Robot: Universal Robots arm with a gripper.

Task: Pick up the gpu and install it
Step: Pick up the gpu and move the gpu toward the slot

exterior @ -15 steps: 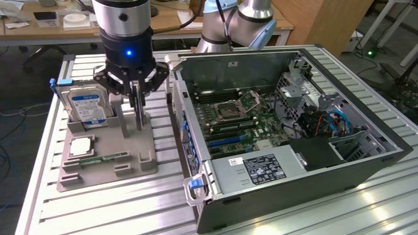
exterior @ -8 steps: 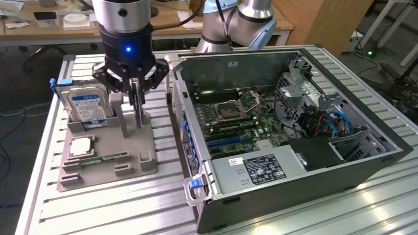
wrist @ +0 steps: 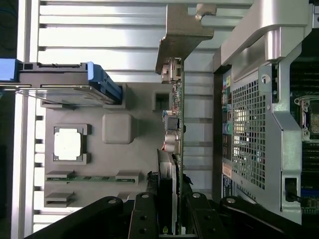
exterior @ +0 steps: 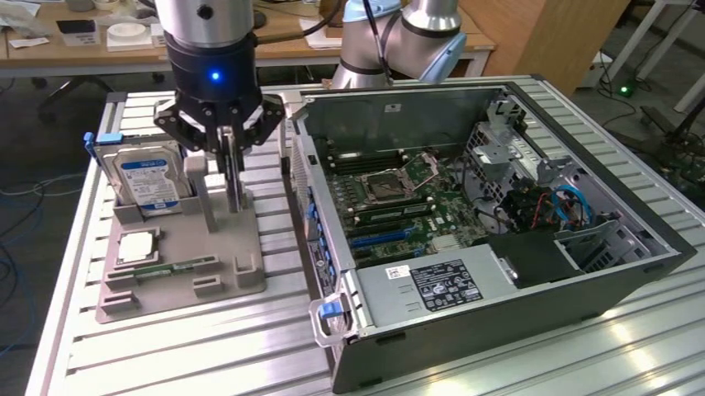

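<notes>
The gpu (exterior: 234, 196) hangs on edge above the grey fixture tray (exterior: 182, 289), a thin dark card seen edge-on. In the wrist view the gpu (wrist: 178, 114) runs away from the camera, and its silvery bracket (wrist: 182, 30) is at the far end. My gripper (exterior: 229, 161) hangs straight above the tray. Its black fingers (wrist: 144, 214) are closed against both faces of the card, so the gripper (wrist: 168, 204) is shut on it. The card's lower edge has lifted clear of its slot.
On the same tray (wrist: 119, 99) are a silver hard drive with a blue label (exterior: 149, 181), a square processor chip (exterior: 134, 246) and a green memory stick (exterior: 177, 266). The open computer case (exterior: 496, 330) lies at the exterior view's right, motherboard (exterior: 385, 206) exposed.
</notes>
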